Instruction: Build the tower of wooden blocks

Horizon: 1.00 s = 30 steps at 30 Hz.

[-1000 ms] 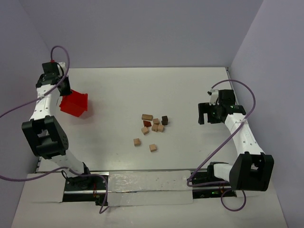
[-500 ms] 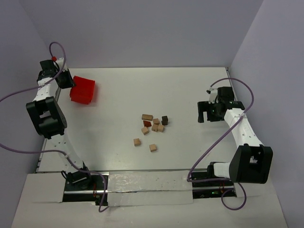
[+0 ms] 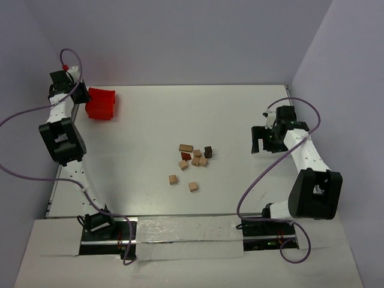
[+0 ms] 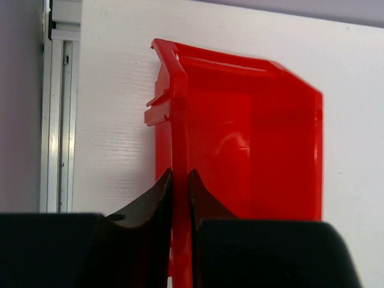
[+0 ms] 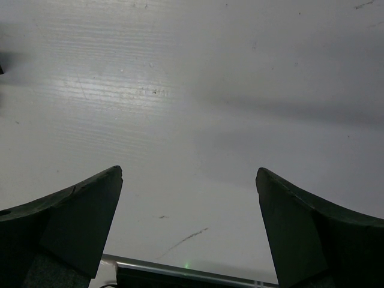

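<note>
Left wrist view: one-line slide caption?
Left jaws shut on one side wall of the red bin, white table behind.

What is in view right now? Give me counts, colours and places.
Wood blocks: ten, scattered loose at table centre; seven tan, one reddish-brown block, two dark brown blocks.
Red bin: one, at the table's far-left corner.
Table: one, white.
Left gripper: black fingers shut on the red bin's wall.
Right gripper: black fingers open, empty, over bare table at the right side.
</note>
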Each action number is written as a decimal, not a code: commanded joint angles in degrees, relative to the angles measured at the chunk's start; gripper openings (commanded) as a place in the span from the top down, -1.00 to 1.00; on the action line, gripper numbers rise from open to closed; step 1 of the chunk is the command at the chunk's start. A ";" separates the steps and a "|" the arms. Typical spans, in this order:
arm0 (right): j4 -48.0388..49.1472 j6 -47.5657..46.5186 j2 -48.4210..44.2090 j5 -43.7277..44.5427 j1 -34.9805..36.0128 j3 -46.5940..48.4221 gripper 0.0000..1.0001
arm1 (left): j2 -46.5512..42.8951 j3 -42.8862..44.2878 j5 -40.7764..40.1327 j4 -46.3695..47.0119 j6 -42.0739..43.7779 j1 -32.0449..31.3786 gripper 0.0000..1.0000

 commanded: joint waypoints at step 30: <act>-1.60 -9.37 -7.80 -7.59 -0.18 6.97 -0.99 | -35.78 -14.36 11.41 -6.28 6.99 -7.38 -0.73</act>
